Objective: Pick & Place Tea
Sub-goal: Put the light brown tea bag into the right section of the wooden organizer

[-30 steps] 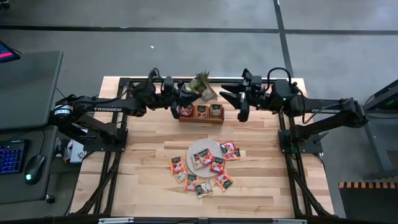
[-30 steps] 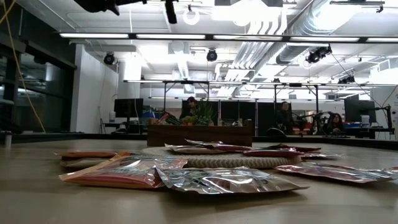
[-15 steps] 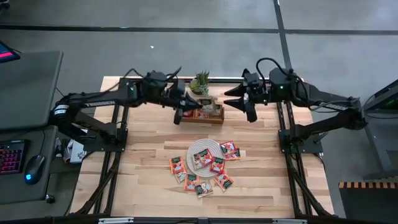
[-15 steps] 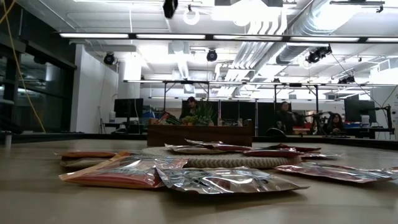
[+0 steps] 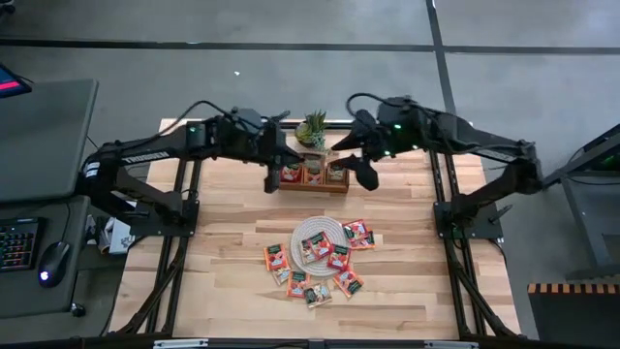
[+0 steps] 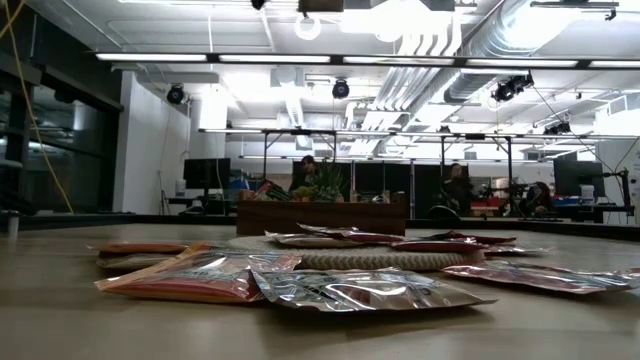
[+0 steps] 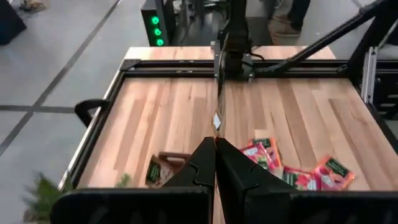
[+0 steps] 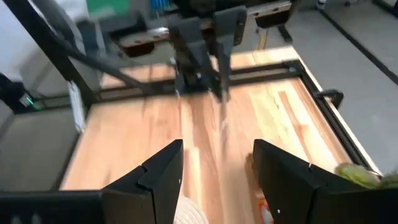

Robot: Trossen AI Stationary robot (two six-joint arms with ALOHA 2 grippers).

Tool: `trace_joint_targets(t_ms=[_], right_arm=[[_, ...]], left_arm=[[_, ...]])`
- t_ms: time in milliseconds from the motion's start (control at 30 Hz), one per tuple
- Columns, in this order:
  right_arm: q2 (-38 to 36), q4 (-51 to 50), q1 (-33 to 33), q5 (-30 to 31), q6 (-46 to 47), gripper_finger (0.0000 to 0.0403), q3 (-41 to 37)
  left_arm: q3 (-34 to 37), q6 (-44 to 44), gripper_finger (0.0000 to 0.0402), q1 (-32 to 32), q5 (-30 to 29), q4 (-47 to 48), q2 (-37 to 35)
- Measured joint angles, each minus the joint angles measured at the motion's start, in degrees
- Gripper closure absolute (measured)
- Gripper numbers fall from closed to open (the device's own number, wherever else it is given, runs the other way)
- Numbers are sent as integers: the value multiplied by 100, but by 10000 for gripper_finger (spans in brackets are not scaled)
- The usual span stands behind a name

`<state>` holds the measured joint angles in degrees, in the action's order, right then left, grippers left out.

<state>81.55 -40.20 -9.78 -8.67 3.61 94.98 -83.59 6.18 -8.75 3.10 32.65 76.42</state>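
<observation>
Both grippers are hovering by the far wooden tray [image 5: 312,183]; left gripper [image 7: 215,163] pinched on a sachet, right gripper [image 8: 214,168] half open; tea sachets [image 5: 316,256] are lying mid-table around the mat [image 5: 317,236]; overlapping packets risk double grabs.

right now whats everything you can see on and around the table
tea sachets: about a dozen loose, mostly orange-red, a few paler, scattered on and around the mat near the table's middle
mat: one, round, whitish, mid-table, partly covered by sachets
tray: one, brown wood, at the far edge, with sachets standing in its compartments
plant: one, small, green, just behind the tray
table: one, light wood in a black frame
keyboard and mouse: one each, on the grey desk off the table's left side
people: a few, seated far across the room, low view
left gripper: fingers shut on a sachet, over the tray's left end
right gripper: fingers open, empty, beside the tray's right end
</observation>
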Motion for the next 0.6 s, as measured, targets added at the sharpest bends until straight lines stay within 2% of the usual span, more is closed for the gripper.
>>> trace_joint_targets(t_ms=[333,600], right_arm=[[1279,-1620,0,206,-614,212,1713],[1613,-2179,7,-107,-648,212,2047]], left_arm=[[15,25,401,254,-393,-16,378],[15,23,401,240,-436,-77,422]])
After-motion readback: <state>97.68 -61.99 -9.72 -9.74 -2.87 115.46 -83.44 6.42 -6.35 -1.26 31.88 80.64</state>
